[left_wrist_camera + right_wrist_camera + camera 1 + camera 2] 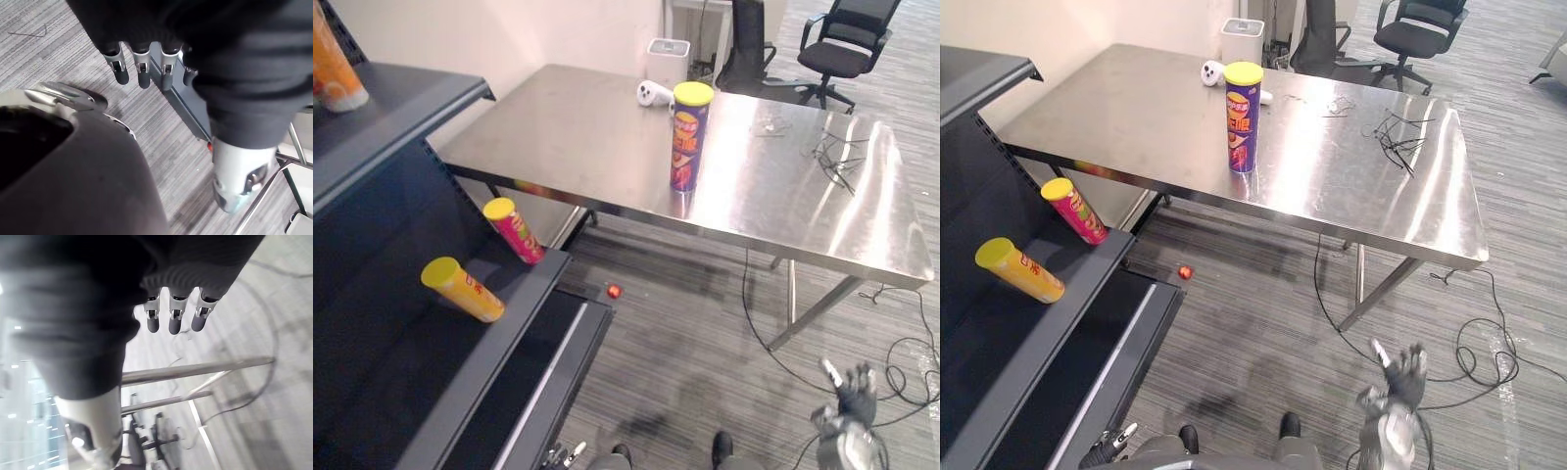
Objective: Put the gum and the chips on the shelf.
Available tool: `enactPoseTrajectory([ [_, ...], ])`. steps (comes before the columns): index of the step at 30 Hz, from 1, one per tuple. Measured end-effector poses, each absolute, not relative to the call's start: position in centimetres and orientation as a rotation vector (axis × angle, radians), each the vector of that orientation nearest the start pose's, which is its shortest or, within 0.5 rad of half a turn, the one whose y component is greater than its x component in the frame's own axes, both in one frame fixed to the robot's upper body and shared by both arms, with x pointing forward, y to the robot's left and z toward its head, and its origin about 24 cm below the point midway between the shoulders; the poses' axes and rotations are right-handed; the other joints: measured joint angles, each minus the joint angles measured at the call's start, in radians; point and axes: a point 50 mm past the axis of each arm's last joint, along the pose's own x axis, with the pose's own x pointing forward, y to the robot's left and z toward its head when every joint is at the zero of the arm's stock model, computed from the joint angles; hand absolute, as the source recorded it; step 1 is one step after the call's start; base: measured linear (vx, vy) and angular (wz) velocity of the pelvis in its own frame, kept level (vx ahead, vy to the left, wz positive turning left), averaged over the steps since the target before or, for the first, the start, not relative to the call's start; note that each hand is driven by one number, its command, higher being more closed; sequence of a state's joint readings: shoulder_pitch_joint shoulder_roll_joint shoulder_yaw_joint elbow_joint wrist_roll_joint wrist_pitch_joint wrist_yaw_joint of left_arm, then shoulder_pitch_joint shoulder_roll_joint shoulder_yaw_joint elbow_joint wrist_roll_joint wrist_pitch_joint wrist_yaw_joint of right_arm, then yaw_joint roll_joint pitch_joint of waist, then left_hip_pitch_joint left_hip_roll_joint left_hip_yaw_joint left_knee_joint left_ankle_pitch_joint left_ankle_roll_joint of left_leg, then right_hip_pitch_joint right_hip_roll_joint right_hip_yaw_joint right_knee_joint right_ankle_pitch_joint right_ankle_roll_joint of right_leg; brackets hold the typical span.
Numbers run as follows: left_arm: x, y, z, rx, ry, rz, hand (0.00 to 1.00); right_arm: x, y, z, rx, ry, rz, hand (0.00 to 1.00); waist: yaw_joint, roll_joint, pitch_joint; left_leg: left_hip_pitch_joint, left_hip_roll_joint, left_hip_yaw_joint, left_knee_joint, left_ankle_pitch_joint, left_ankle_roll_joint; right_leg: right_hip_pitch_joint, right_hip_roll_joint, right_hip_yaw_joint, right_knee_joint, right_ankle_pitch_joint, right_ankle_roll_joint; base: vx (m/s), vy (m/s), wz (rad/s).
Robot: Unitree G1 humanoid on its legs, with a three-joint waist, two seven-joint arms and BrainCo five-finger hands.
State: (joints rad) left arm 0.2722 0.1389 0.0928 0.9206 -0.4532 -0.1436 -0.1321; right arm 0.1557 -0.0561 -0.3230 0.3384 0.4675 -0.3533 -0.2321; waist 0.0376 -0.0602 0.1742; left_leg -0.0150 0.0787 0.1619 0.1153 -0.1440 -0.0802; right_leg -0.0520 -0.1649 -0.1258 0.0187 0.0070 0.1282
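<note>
A tall purple chips can (690, 137) with a yellow lid stands upright on the steel table (558, 127), near its front edge. On the dark shelf (499, 343) to my left stand a yellow can (462, 289) and a pink can (514, 230), both upright. My right hand (1402, 377) hangs low over the carpet at the lower right, fingers (176, 318) straight and holding nothing. Down beside the shelf's lower edge my left hand (1112, 443) is also empty, with its fingers (142, 68) straight.
An orange container (333, 64) stands on the upper shelf. A white controller (653, 93) and loose black cables (837, 157) lie on the table. A small red object (614, 291) sits on the carpet by the shelf. An office chair (847, 44) and a white bin (668, 49) stand behind the table.
</note>
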Motion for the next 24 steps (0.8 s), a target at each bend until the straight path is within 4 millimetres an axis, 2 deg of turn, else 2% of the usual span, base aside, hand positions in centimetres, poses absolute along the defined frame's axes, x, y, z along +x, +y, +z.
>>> enactPoseTrajectory([
  [1,5.9,22.5,-15.0,-0.332,0.928,0.354,0.00,18.3,-27.6,-1.1,0.335,-0.030,-0.766,0.00,-0.003,-0.003,0.011,-0.009,0.000,-0.006,0.011,0.001,0.003,-0.002,0.002,-0.003,0.001,0.009,0.008,0.09,0.004,0.11],
  [2,6.0,22.6,-14.9,-0.328,0.923,0.353,0.00,18.7,-27.9,0.1,0.325,-0.083,-0.758,0.00,-0.003,-0.008,0.017,-0.019,0.002,-0.007,0.018,0.001,0.004,-0.007,0.004,-0.003,-0.001,0.015,0.008,0.10,0.001,0.04],
  [4,6.4,22.9,-14.7,-0.320,0.908,0.352,0.00,20.0,-28.7,4.5,0.269,-0.273,-0.703,0.00,-0.006,-0.020,0.034,-0.058,0.005,-0.008,0.036,-0.002,0.007,-0.035,0.008,-0.002,-0.002,0.025,0.007,0.09,0.000,-0.06],
  [7,6.9,22.9,-14.5,-0.325,0.893,0.349,0.00,21.2,-28.7,10.8,0.211,-0.533,-0.590,0.00,-0.007,-0.016,0.074,-0.073,0.004,-0.009,0.061,-0.017,0.019,-0.045,0.006,0.001,-0.002,0.035,0.003,0.07,0.024,-0.12],
  [10,7.1,22.8,-14.4,-0.323,0.886,0.343,0.00,21.6,-28.0,14.3,0.158,-0.676,-0.520,0.00,-0.006,-0.012,0.098,-0.086,0.004,-0.013,0.087,-0.039,0.024,-0.048,0.005,0.001,-0.001,0.038,0.002,0.01,0.038,-0.04],
  [15,8.0,22.8,-14.1,-0.313,0.853,0.325,0.00,22.8,-27.3,17.2,0.105,-0.764,-0.450,0.00,-0.003,-0.006,0.142,-0.129,-0.002,-0.036,0.160,-0.072,0.033,-0.048,-0.003,-0.009,0.001,0.041,0.006,-0.03,0.045,0.10],
  [18,8.6,22.7,-13.9,-0.314,0.839,0.316,0.00,24.3,-26.8,18.9,0.087,-0.788,-0.400,0.00,0.001,0.005,0.175,-0.151,-0.011,-0.049,0.184,-0.076,0.039,-0.051,-0.012,-0.019,0.000,0.042,0.008,-0.06,0.029,0.14],
  [19,9.1,22.5,-13.9,-0.314,0.829,0.305,0.00,24.8,-27.0,19.4,0.069,-0.788,-0.400,0.00,0.001,0.016,0.182,-0.171,-0.015,-0.065,0.199,-0.078,0.042,-0.054,-0.015,-0.035,0.000,0.043,0.010,-0.07,0.025,0.21],
  [24,9.6,22.3,-13.7,-0.310,0.817,0.281,0.00,28.5,-26.9,21.5,0.023,-0.757,-0.353,0.00,0.016,0.030,0.218,-0.212,-0.016,-0.093,0.233,-0.078,0.043,-0.065,-0.015,-0.060,0.001,0.050,0.013,-0.04,0.001,0.16],
])
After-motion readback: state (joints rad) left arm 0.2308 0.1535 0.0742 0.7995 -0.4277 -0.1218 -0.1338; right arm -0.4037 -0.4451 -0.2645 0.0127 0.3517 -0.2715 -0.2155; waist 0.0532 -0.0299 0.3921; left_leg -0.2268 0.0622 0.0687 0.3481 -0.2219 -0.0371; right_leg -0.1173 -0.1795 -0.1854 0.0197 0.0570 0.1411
